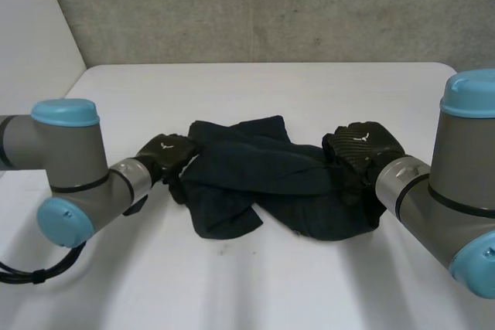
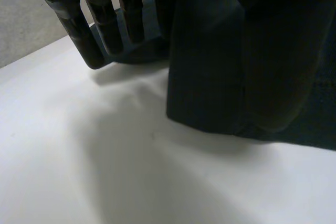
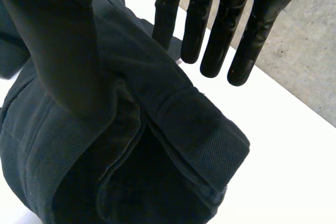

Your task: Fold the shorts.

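- Open on the left: left robot hand (image 1: pixel 166 154) at the left edge of the shorts (image 1: pixel 263 179), with straight fingers (image 2: pixel 102 19) pointing down and tips meeting the cloth close to the worktop (image 1: pixel 255 90).
- Thumb (image 2: pixel 278 51) apart from those fingers, with a fold of cloth standing between them.
- Open on the right too: right robot hand (image 1: pixel 360 147) over the right edge of the shorts, fingers (image 3: pixel 210 19) straight, spread and clear of the fabric, thumb (image 3: pixel 58 40) lying on it.
- Dark navy shorts, crumpled and bunched in the middle of the white worktop, with a stitched hem showing under the right palm.
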